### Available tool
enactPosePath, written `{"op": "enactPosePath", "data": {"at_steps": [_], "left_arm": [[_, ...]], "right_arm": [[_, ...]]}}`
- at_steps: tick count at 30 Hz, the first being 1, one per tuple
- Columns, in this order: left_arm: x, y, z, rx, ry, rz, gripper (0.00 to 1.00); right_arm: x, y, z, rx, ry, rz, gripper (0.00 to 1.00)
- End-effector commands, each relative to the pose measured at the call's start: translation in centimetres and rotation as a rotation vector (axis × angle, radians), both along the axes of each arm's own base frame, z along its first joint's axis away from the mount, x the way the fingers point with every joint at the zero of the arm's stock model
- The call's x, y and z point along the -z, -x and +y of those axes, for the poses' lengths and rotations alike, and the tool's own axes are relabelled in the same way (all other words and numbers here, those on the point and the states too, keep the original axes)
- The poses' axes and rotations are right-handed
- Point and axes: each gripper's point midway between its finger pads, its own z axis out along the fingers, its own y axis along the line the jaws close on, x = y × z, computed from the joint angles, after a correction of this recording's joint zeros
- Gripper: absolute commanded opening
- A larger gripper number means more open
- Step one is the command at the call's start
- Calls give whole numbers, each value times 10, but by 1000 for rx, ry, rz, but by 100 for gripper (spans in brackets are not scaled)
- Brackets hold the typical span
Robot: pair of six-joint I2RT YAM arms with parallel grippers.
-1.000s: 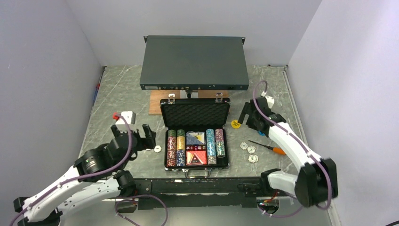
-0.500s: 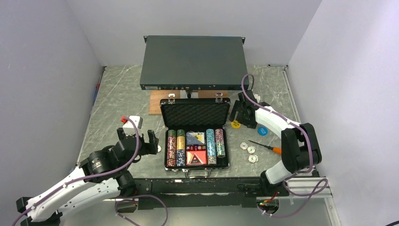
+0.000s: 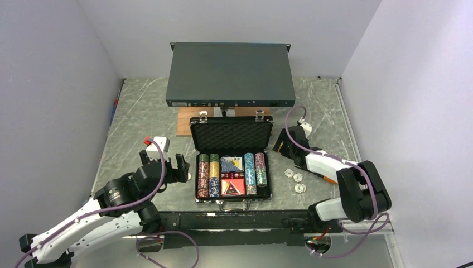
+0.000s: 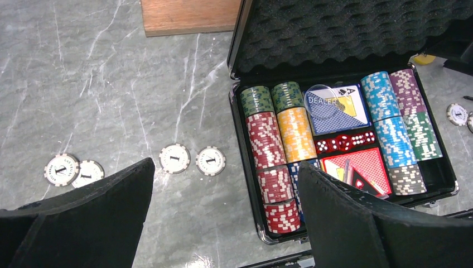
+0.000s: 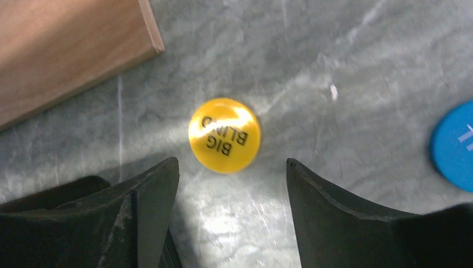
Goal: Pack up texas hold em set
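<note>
White chips (image 4: 174,158) lie loose on the table (image 4: 100,84), ahead of the left gripper (image 4: 223,223); fingers spread wide, holding nothing. Centre: black briefcase (image 3: 231,134) open, lid raised; chip rows (image 4: 265,139), cards (image 4: 357,164) and red dice (image 4: 343,142) inside. Right gripper (image 5: 230,170): fingers apart, flanking the yellow BIG BLIND disc (image 5: 224,134), not touching. Blue disc (image 5: 454,145) further right.

Yellow disc (image 5: 225,135): glossy plastic. Board (image 5: 67,50): matt wood. Tabletop (image 5: 357,50): grey veined stone look. Lid lining (image 4: 346,28): black dimpled foam.
</note>
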Motion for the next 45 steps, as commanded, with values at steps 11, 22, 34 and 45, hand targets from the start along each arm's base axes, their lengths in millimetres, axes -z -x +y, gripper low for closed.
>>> {"op": "enactPosePath", "data": {"at_steps": [11, 22, 34, 45], "left_arm": [[-7, -2, 1, -9, 30, -32, 100], [-8, -1, 2, -8, 37, -30, 99], [-10, 1, 2, -4, 56, -39, 99], [-11, 1, 2, -2, 57, -44, 99]], "right_arm": [[-3, -16, 0, 14, 118, -165, 72], [14, -6, -1, 88, 238, -79, 63], [21, -12, 8, 67, 321, -56, 68], [30, -6, 4, 96, 366, 3, 55]]}}
